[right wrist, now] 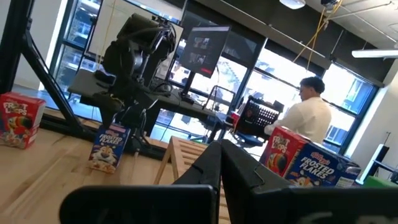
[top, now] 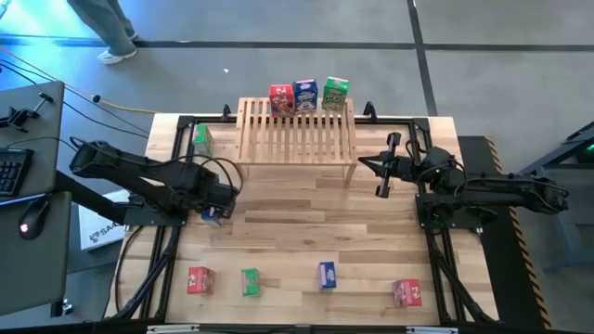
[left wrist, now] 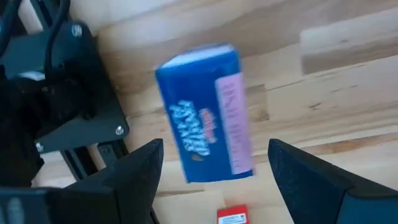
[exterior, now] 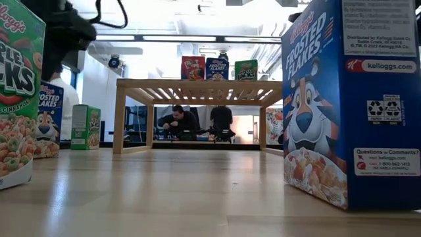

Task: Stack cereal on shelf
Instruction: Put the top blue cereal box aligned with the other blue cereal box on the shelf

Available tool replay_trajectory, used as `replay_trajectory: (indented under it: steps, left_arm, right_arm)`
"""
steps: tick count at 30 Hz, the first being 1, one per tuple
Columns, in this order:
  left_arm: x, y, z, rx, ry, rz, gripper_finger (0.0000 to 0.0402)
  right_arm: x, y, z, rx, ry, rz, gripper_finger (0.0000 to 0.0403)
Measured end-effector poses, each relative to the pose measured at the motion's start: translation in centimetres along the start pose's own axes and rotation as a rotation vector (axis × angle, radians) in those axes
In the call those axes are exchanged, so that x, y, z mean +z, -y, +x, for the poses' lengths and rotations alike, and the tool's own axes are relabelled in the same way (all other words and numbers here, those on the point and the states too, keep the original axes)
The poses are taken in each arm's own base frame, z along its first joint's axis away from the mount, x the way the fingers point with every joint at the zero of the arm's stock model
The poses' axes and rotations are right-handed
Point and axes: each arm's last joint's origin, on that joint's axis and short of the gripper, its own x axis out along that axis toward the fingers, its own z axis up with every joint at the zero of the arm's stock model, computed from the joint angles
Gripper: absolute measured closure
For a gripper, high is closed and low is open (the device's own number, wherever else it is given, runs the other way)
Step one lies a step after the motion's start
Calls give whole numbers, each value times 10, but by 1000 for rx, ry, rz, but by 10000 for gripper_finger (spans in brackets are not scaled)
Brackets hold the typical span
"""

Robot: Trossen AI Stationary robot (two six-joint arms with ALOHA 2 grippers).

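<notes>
The slatted wooden shelf [top: 297,134] stands at the table's far middle. A red [top: 281,99], a blue [top: 305,96] and a green cereal box [top: 335,93] stand upright along its far edge. My left gripper [top: 215,211] hovers open over a blue cereal box [left wrist: 205,115] that stands upright on the table, left of the shelf's near side. Its fingers [left wrist: 146,168] stand on either side of the box top with a gap. My right gripper [top: 376,167] is shut and held in the air off the shelf's right end.
A green box [top: 202,139] stands by the shelf's left end. Along the near edge stand a red box [top: 200,279], a green box [top: 251,282], a blue box [top: 327,274] and another red box [top: 406,293]. Bare wood lies between them and the shelf. People sit beyond the table [exterior: 177,122].
</notes>
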Motion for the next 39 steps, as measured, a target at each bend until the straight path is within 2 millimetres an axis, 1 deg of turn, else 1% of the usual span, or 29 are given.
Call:
replay_trajectory:
  steps: [6, 13, 16, 24, 29, 33, 39]
  left_arm:
    - [0, 3, 17, -25, 6, 9, 119]
    - [0, 3, 17, -32, 31, 48, 124]
    - [0, 3, 17, -34, 34, 78, 139]
    - [1, 3, 17, -29, 53, 183, 201]
    - [1, 3, 17, -28, 55, 236, 233]
    - [1, 5, 9, -55, 64, 298, 252]
    - [1, 13, -14, -138, 97, 398, 269]
  right_arm:
    - [-1, -1, 0, 29, -2, 26, 403]
    - [-1, -2, 0, 47, 4, 23, 403]
    - [-1, -2, 0, 47, 4, 17, 403]
    - [-1, -2, 0, 47, 4, 21, 403]
    - [-1, -2, 0, 46, 4, 26, 403]
    - [-1, -2, 0, 45, 3, 27, 403]
    - [-1, -2, 0, 44, 2, 45, 402]
